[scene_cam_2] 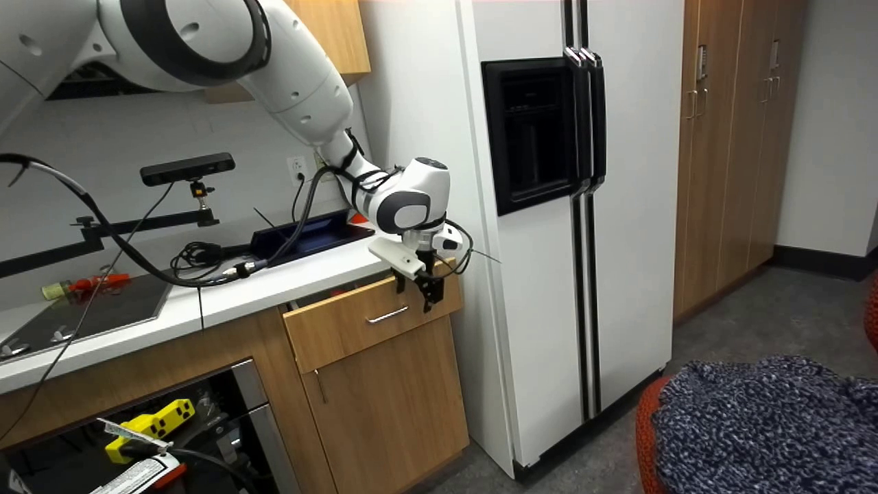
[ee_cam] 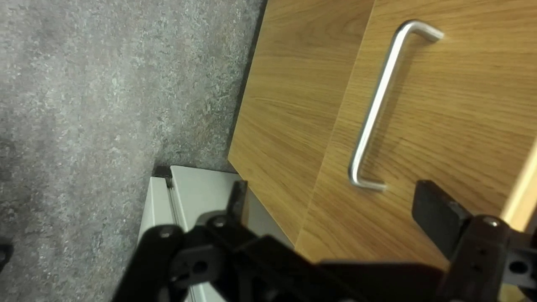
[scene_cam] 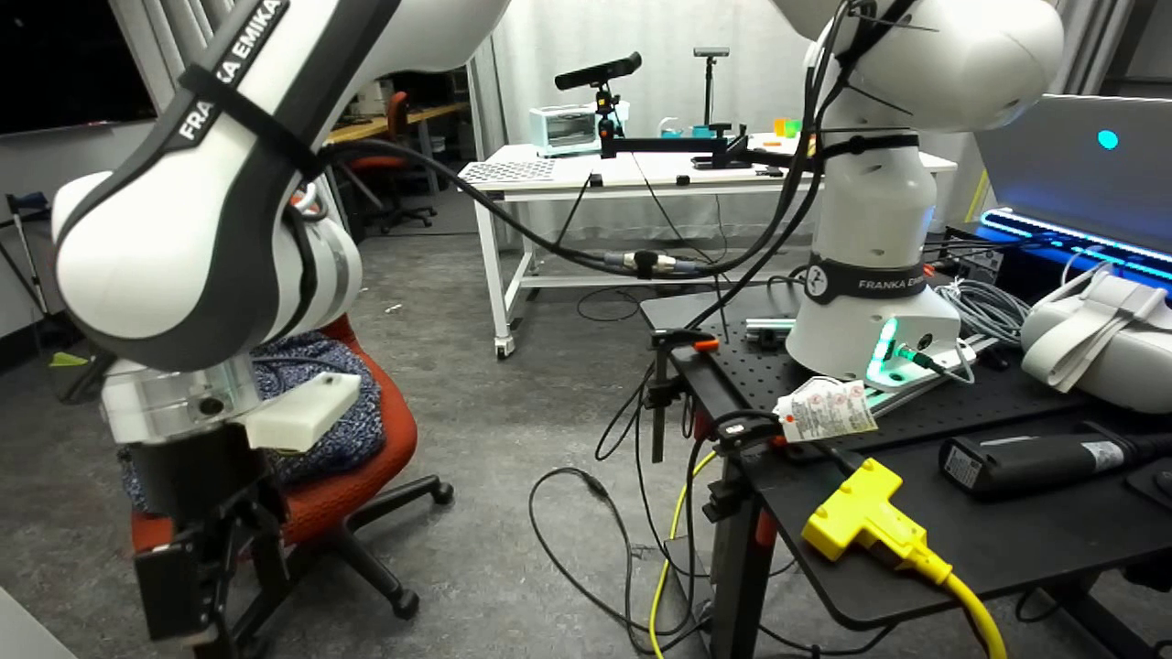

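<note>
Your gripper (ee_cam: 332,193): the fingers (ee_cam: 438,214) stand wide apart, pointing down in front of the drawer (scene_cam_2: 336,336), toward the end nearest the fridge (scene_cam_2: 638,226); whether either one touches the wood, you cannot tell.
Drawer position: pulled partway out of the wooden cabinet (scene_cam_2: 274,336), beneath the white counter (scene_cam_2: 329,266) and just beside the fridge.
Drawer contents: in an exterior view you get only a dark strip behind the front panel, with a bit of red (scene_cam_2: 337,291) in it, too small to identify.
Drawer looks: a flat, light-brown wooden front, its grain running across the line of the handle (ee_cam: 375,109); your wrist view also catches a paler top edge.
Handle looks: a slim silver bar, bent round at both ends, clear of both fingers.
Cabinet door (scene_cam_2: 391,405): shut, in matching wood, directly below the drawer, so you cannot see what is behind it.
Fridge doors: white, both closed, the left one with a black dispenser recess (scene_cam_2: 531,137).
Blue tray (scene_cam_2: 336,233): dark and tray-like, resting on the counter behind the arm.
</note>
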Motion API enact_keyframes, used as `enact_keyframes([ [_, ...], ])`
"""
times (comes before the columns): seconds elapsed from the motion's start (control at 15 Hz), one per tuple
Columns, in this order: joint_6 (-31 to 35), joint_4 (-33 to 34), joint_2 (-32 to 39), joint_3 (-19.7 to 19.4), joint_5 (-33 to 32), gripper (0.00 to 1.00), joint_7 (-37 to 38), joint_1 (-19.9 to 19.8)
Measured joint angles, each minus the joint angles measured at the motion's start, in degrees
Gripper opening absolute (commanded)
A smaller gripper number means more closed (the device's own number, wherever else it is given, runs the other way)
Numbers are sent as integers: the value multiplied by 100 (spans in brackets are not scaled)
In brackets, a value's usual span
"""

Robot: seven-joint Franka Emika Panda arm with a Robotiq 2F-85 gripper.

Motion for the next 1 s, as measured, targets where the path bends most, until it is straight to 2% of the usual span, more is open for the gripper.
enact_keyframes([
  [0.13,0,-208,-359,4,-3,100,1,14],
  [0.2,0,-298,-540,9,-5,75,1,32],
  [0.27,0,-376,-710,17,-8,74,1,59],
  [0.53,-1,-543,-1198,187,-10,42,-6,156],
  [0.87,-12,-604,-1250,534,71,5,-62,163],
  [1.0,-17,-635,-1178,605,115,0,-114,163],
])
